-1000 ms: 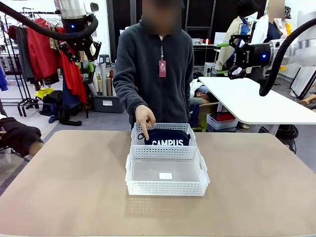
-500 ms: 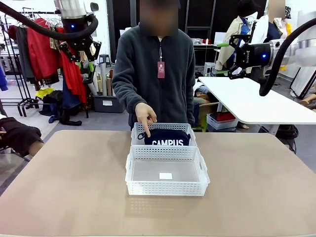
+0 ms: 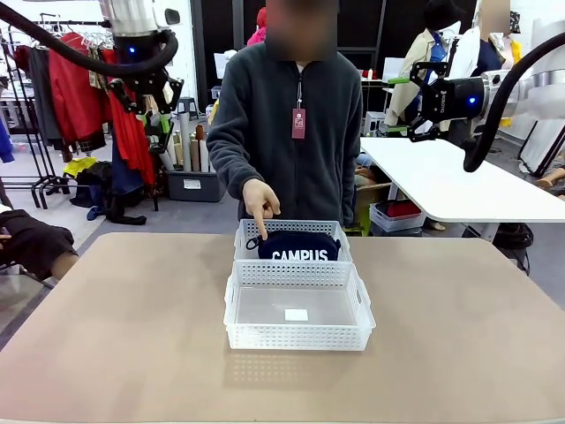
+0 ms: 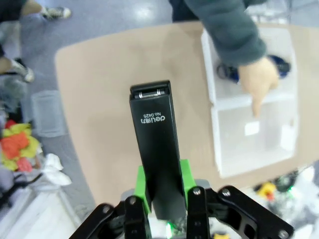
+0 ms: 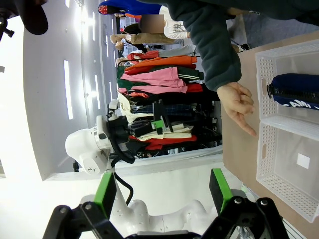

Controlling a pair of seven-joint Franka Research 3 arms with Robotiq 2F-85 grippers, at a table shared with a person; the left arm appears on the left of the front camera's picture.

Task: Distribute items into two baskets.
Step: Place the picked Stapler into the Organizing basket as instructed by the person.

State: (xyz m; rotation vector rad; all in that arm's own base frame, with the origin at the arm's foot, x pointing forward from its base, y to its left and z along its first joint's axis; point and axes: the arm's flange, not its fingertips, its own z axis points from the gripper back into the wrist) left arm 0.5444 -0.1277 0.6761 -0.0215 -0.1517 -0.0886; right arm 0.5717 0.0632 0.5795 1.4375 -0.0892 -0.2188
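You see the left pincer (image 4: 162, 189) pinching the black stapler (image 4: 155, 144) by its rear end between the green pads (image 4: 141, 185); the stapler's front end juts out beyond the fingertips. In the front view this pincer (image 3: 148, 93) hangs high beyond the far-left corner of the table (image 3: 115, 327). The right pincer (image 3: 403, 104) is spread and holds nothing, high beyond the far-right corner. Two white lattice baskets stand long side to long side at the table's middle. The far basket (image 3: 243, 231), nearer the far edge, holds the navy "CAMPUS" pouch (image 3: 298, 247). The near basket (image 3: 296, 336) shows a small white label (image 3: 297, 314) on its bottom. The person's hand (image 3: 260, 199) points its index finger down into the far basket, at the pouch's left end.
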